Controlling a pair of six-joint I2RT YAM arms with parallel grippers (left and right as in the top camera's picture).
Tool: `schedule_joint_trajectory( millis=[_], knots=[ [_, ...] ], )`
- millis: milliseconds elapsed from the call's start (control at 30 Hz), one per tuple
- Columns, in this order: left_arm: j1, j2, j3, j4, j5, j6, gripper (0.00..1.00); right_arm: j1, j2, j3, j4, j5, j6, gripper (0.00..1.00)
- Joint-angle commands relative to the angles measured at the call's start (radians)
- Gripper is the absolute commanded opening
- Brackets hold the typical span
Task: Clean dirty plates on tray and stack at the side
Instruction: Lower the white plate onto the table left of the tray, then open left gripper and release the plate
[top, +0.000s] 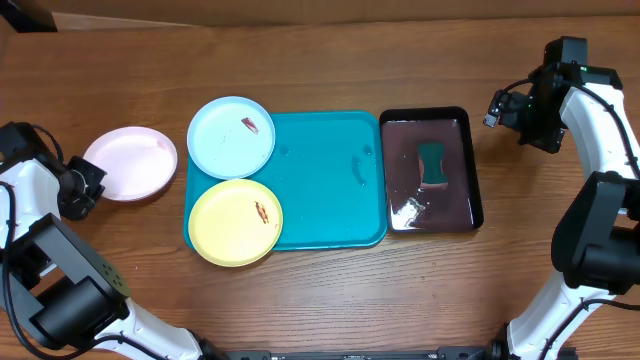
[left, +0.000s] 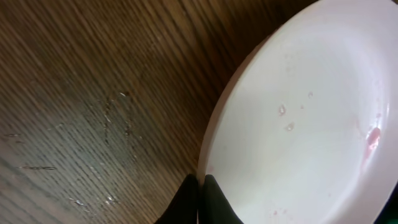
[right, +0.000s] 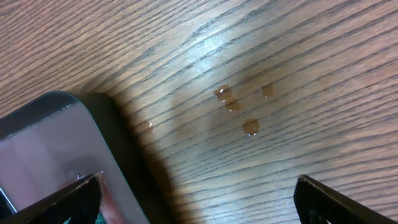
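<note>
Left hand (left: 199, 190) apparently on one white plate (left: 298, 124); two plates (top: 230, 137) on tray (top: 330, 190).

I'm looking at a wood-grain table (top: 330, 300), scuffed in spots; the white plate (left: 311, 124) is coming across as smooth glossy plastic, and the black tray (top: 455, 150) is shining wet.

1. The overhead view looks straight down from high above the table (top: 330, 310). It takes in the turquoise tray (top: 320, 180), the black tray (top: 425, 113) and both arms at the sides.
2. The left wrist view looks down from very close, past the left gripper (left: 200, 196) at its bottom edge, onto the white plate (left: 311, 124). Overhead shows that plate at far left.
3. The right wrist view looks down from close, with the right gripper (right: 199, 202) at its lower corners. The black tray corner is shared with overhead.
</note>
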Motion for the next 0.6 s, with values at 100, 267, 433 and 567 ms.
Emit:
schedule_joint_trajectory(
  millis=[100, 267, 433, 567],
  knots=[
    [-0.007, -0.014, -0.007, 0.002, 0.053, 0.038, 0.16, -0.004, -0.024, 0.014, 0.002, -0.002, 0.003, 1.00],
    [-0.007, -0.014, -0.002, -0.002, 0.140, 0.077, 0.46, -0.004, -0.024, 0.014, 0.002, -0.002, 0.003, 1.00],
    [-0.023, -0.014, 0.053, -0.053, 0.273, 0.089, 0.47, -0.004, -0.024, 0.014, 0.002, -0.002, 0.003, 1.00],
    [-0.082, -0.014, 0.103, -0.085, 0.296, 0.122, 0.45, -0.004, -0.024, 0.014, 0.002, -0.002, 0.003, 1.00]
  ],
)
